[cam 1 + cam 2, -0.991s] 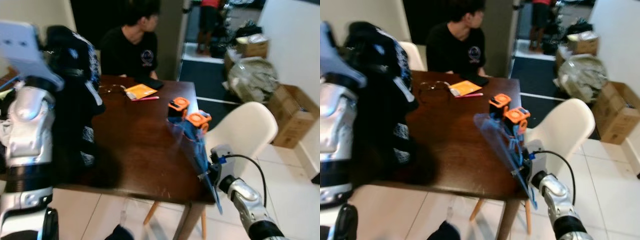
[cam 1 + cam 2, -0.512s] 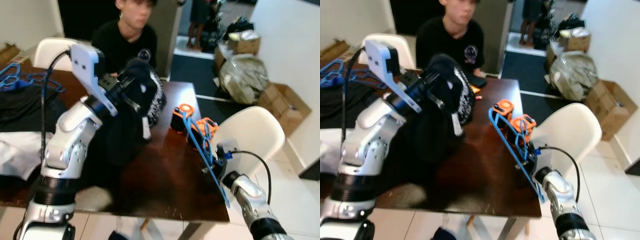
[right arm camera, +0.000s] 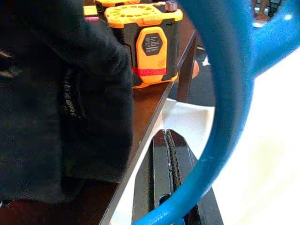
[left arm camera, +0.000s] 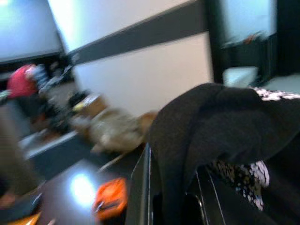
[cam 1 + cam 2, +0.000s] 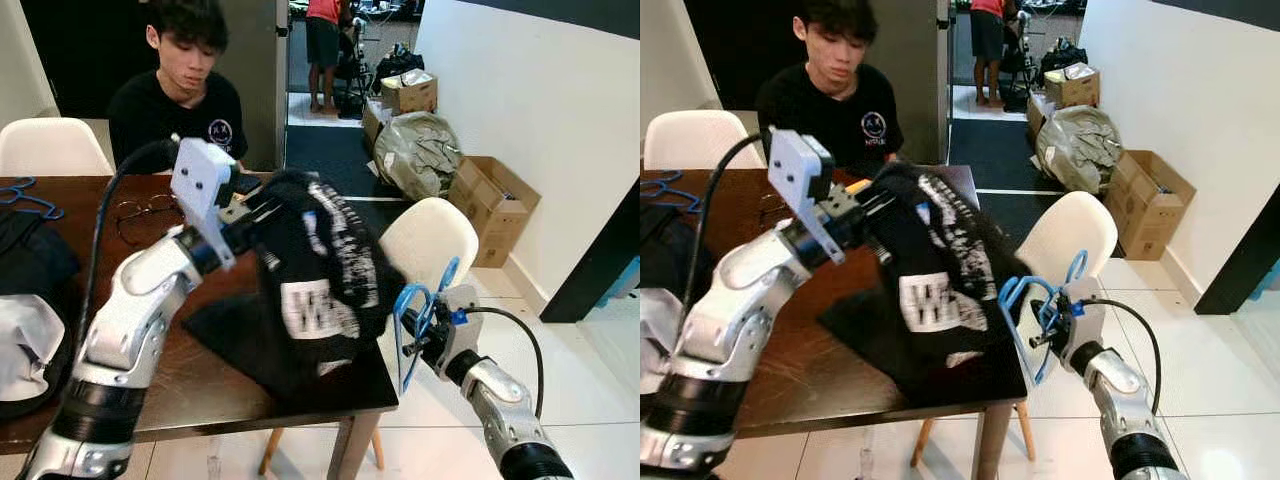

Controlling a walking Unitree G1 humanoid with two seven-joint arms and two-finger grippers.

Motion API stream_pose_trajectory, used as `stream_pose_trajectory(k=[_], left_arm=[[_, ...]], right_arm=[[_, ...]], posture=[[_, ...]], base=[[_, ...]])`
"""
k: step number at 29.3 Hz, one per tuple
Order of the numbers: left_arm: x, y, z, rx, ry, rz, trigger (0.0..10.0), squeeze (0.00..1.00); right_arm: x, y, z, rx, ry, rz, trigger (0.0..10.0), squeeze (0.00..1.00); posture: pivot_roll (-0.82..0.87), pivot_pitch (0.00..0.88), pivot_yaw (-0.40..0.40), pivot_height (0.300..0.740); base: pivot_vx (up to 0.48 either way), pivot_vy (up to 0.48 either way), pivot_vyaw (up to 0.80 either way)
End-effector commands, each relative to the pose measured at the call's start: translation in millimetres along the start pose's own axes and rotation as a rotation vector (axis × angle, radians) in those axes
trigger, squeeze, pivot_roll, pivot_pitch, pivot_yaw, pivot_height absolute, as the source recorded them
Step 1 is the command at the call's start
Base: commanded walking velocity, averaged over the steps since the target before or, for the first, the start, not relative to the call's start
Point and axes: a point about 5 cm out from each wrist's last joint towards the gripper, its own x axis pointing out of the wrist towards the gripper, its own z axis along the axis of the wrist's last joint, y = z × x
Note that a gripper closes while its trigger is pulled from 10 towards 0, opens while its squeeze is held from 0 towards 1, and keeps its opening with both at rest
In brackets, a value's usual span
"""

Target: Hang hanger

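Blue plastic hanger [image 5: 1035, 312]: thin, smooth, curved bar with a hook at the upper end, held off the table's right edge, in front of the white chair [image 5: 1072, 232]. The right gripper [image 5: 414, 340] is clamped on its lower part; in the right wrist view the two black fingers [image 3: 165, 180] lie pressed together with the blue bar crossing them.

Black garment [image 5: 320, 262] with white printed lettering, soft and bunched, hangs from the left gripper [image 5: 872, 208], whose fingers are closed into the fabric (fabric drapes over the fingers in the left wrist view). Its lower part pools on the dark glossy wooden table [image 5: 190, 380]. Hanger sits just right of the garment, near but apart from it.

Versus 0.5 s ago: the camera has turned, so the whole scene is shifted. Garment now hangs lower and further right, at the table corner. Hanger is now more upright and clear of the table. The orange-and-black boxes [image 3: 140, 44] are now hidden behind the garment in the head views.

A seated person in a black shirt [image 5: 175, 110] is across the table; another blue hanger [image 5: 25, 195] lies at its far left. Cardboard boxes [image 5: 490, 205] stand by the white wall.
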Motion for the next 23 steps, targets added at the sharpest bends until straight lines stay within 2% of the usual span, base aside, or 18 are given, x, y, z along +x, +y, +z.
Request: stream_pose_trajectory(k=[1, 2, 3, 4, 5, 7, 8, 9, 11, 12, 14, 17, 18, 19, 20, 21, 22, 23], left_arm=[[-24.1, 28.2, -25.1, 0.085, 0.175, 0.200, 10.0, 0.00], [-24.1, 28.2, -25.1, 0.085, 0.175, 0.200, 10.0, 0.00], [-42.6, 44.3, -37.3, 0.140, 0.285, 0.319, 10.0, 0.00], [-42.6, 44.3, -37.3, 0.140, 0.285, 0.319, 10.0, 0.00], [-60.0, 57.3, -45.3, 0.187, 0.366, 0.419, 10.0, 1.00], [-60.0, 57.3, -45.3, 0.187, 0.366, 0.419, 10.0, 1.00], [-70.7, 63.4, -50.0, 0.225, 0.427, 0.474, 10.0, 1.00], [-70.7, 63.4, -50.0, 0.225, 0.427, 0.474, 10.0, 1.00], [-77.6, 64.9, -55.5, 0.279, 0.493, 0.484, 10.0, 1.00], [-79.1, 62.0, -57.8, 0.316, 0.521, 0.458, 10.0, 1.00], [-73.0, 48.7, -56.7, 0.309, 0.517, 0.331, 10.0, 1.00], [-73.0, 48.7, -56.7, 0.309, 0.517, 0.331, 10.0, 1.00], [-69.3, 43.2, -51.8, 0.306, 0.499, 0.264, 10.0, 1.00], [-69.3, 43.2, -51.8, 0.306, 0.499, 0.264, 10.0, 1.00], [-67.3, 35.8, -43.7, 0.308, 0.492, 0.147, 10.0, 1.00], [-67.3, 35.8, -43.7, 0.308, 0.492, 0.147, 10.0, 1.00], [-67.8, 24.4, -36.3, 0.301, 0.488, 0.011, 10.0, 1.00], [-67.8, 24.4, -36.3, 0.301, 0.488, 0.011, 10.0, 1.00]], right_arm=[[-1.3, -4.4, 1.9, 0.031, -0.012, -0.031, 10.0, 0.00], [-1.3, -4.4, 1.9, 0.031, -0.012, -0.031, 10.0, 0.00], [-1.8, -6.2, 2.3, 0.041, -0.015, -0.040, 10.0, 0.00], [-1.8, -6.2, 2.3, 0.041, -0.015, -0.040, 10.0, 0.00], [-2.1, -7.5, 2.8, 0.051, -0.018, -0.047, 10.0, 0.00], [-2.1, -7.5, 2.8, 0.051, -0.018, -0.047, 10.0, 0.00], [-2.2, -8.4, 3.2, 0.057, -0.019, -0.049, 10.0, 0.00], [-2.2, -8.4, 3.2, 0.057, -0.019, -0.049, 10.0, 0.00], [-1.9, -9.2, 3.8, 0.063, -0.020, -0.052, 10.0, 0.00], [-1.7, -11.9, 4.7, 0.078, -0.022, -0.074, 10.0, 0.00], [-2.2, -20.2, 6.6, 0.099, -0.011, -0.142, 10.0, 0.00], [-2.2, -20.2, 6.6, 0.099, -0.011, -0.142, 10.0, 0.00], [-2.7, -24.8, 9.8, 0.082, -0.009, -0.173, 10.0, 0.00], [-2.7, -24.8, 9.8, 0.082, -0.009, -0.173, 10.0, 0.00], [-3.0, -33.8, 18.4, 0.016, -0.002, -0.225, 10.0, 0.00], [-3.0, -33.8, 18.4, 0.016, -0.002, -0.225, 10.0, 0.00], [-3.1, -43.7, 29.1, -0.039, -0.001, -0.279, 10.0, 0.00], [-3.1, -43.7, 29.1, -0.039, -0.001, -0.279, 10.0, 0.00]], posture=[[0.03, 0.000, -0.050, 0.740], [0.03, 0.000, -0.050, 0.740], [0.03, 0.000, -0.053, 0.740], [0.03, 0.000, -0.053, 0.740], [0.03, 0.000, -0.056, 0.740], [0.03, 0.000, -0.056, 0.740], [0.04, 0.000, -0.059, 0.740], [0.04, 0.000, -0.059, 0.740], [0.04, 0.000, -0.060, 0.740], [0.04, 0.000, -0.060, 0.740], [0.04, 0.000, -0.062, 0.740], [0.04, 0.000, -0.062, 0.740], [0.04, 0.000, -0.059, 0.740], [0.04, 0.000, -0.059, 0.740], [0.04, 0.000, -0.052, 0.740], [0.04, 0.000, -0.052, 0.740], [0.03, 0.000, -0.051, 0.740], [0.03, 0.000, -0.051, 0.740]], base=[[0.000, 0.000, 0.00], [0.000, 0.000, 0.00], [0.000, 0.000, 0.00], [0.000, 0.000, 0.00], [0.000, 0.000, 0.00], [0.000, 0.000, 0.00], [0.000, 0.000, 0.00], [0.000, 0.000, 0.00], [0.000, 0.000, 0.00], [0.000, 0.000, 0.00], [0.000, 0.000, 0.00], [0.000, 0.000, 0.00], [0.000, 0.000, 0.00], [0.000, 0.000, 0.00], [0.000, 0.000, 0.00], [0.000, 0.000, 0.00], [0.000, 0.000, 0.00], [0.000, 0.000, 0.00]])
